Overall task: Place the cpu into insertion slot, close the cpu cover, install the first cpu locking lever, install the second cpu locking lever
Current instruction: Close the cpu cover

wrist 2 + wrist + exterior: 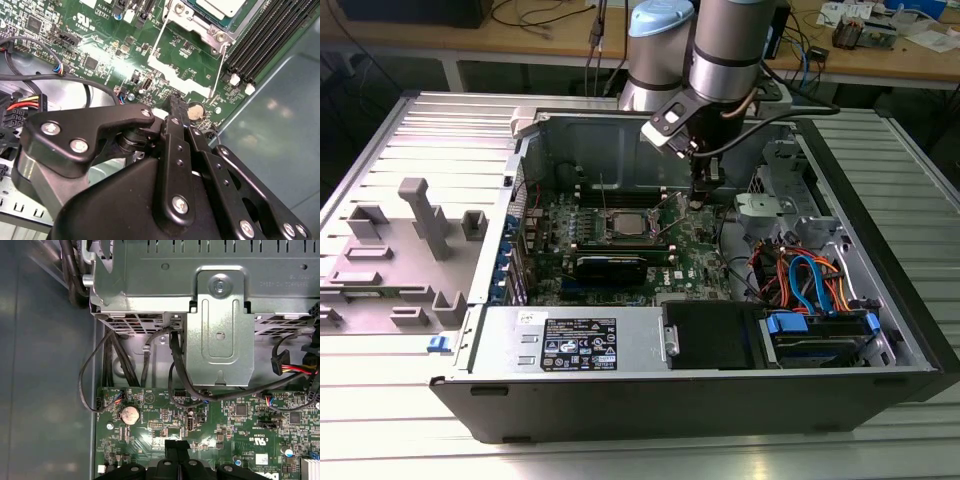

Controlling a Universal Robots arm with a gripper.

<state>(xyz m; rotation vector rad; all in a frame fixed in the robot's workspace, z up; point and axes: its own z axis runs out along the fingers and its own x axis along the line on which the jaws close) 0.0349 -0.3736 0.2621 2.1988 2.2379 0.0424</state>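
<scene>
Black claw [174,102]: clenched on nothing, tips just above the green motherboard [100,45], beside the coin cell [195,110].
Cpu cover [177,75]: seemingly raised open, free edge near the tips; its angle is hard to judge.
Cpu [222,6]: lying in the insertion slot [190,22], silver top up.
Risk: a push landing off the cover's edge could slip onto board parts, or slam the frame onto a chip not fully seated.

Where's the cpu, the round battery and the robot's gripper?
cpu [625,224]: exterior view, middle of its silver top.
round battery [130,415]: first wrist view, centre of its face.
gripper [176,446]: first wrist view, between its fingertips.
</scene>
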